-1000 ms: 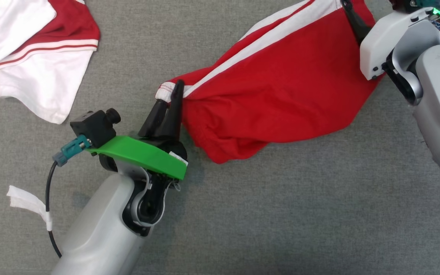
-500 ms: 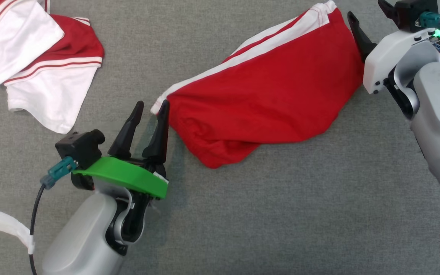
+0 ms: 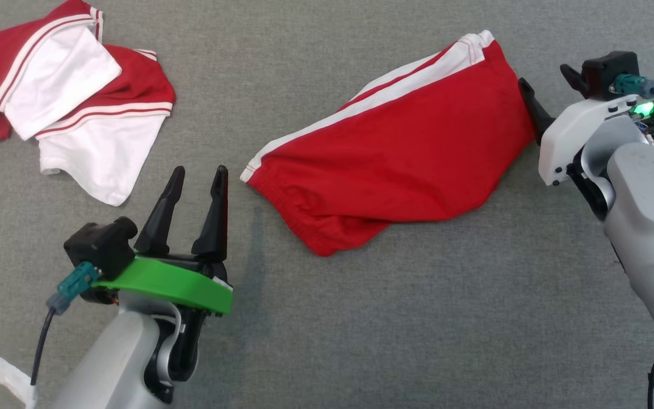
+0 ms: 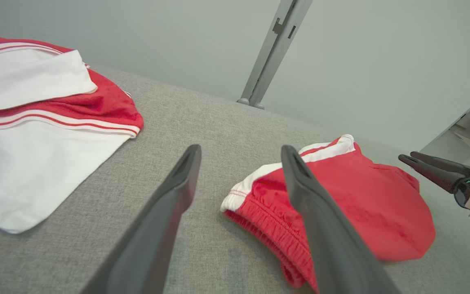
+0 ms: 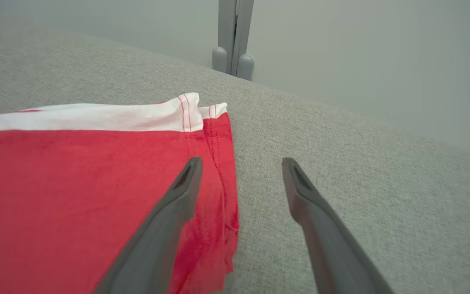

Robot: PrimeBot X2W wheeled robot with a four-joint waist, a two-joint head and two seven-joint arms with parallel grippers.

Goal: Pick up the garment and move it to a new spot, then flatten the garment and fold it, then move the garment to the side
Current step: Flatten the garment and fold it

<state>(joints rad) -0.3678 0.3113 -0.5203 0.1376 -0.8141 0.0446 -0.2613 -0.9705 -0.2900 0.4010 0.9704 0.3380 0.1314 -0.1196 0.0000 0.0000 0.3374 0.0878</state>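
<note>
Red cotton shorts with a white side stripe [image 3: 401, 159] lie centre-right on the grey fabric counter [image 3: 361, 318]. The left end effector [image 3: 200, 169] and right end effector [image 5: 242, 161] both gape apart, empty. Risk: that bunched near hem folds crooked unless smoothed.

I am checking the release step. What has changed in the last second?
The left claw let go of the red shorts, opened and drew back. The right claw was already open and stayed open. The shorts dropped onto the grey surface. The red and white garment stayed put.
</note>
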